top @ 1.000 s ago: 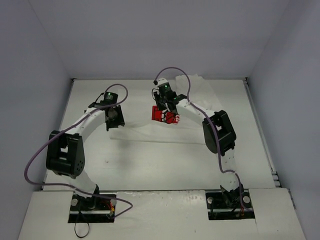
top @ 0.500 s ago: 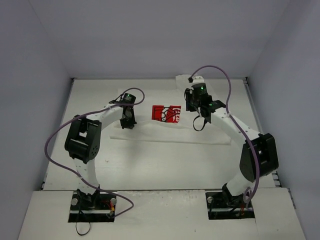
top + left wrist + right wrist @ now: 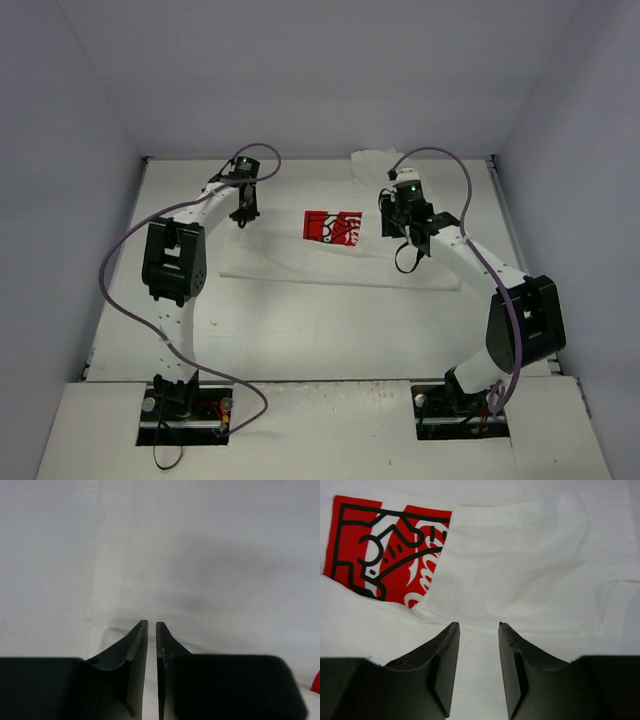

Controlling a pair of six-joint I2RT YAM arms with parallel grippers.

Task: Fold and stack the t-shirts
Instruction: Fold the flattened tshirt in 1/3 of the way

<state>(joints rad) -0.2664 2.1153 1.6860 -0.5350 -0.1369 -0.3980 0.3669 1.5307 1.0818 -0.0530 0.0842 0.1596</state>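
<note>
The white t-shirt lies spread across the middle of the table, its red chest print facing up. My left gripper hovers at the shirt's far left edge; in the left wrist view it is shut with only a thin slit, holding nothing, over plain white surface. My right gripper is just right of the print. In the right wrist view it is open and empty over white cloth, and a folded-over white flap covers part of the print.
The white table is boxed in by grey walls on the left, back and right. A part of the shirt reaches the back edge. Both arms' purple cables arch above the cloth.
My right gripper has moved from over the red print to its right, and it no longer hides the print. My left gripper has moved right and then toward the back of the table.
</note>
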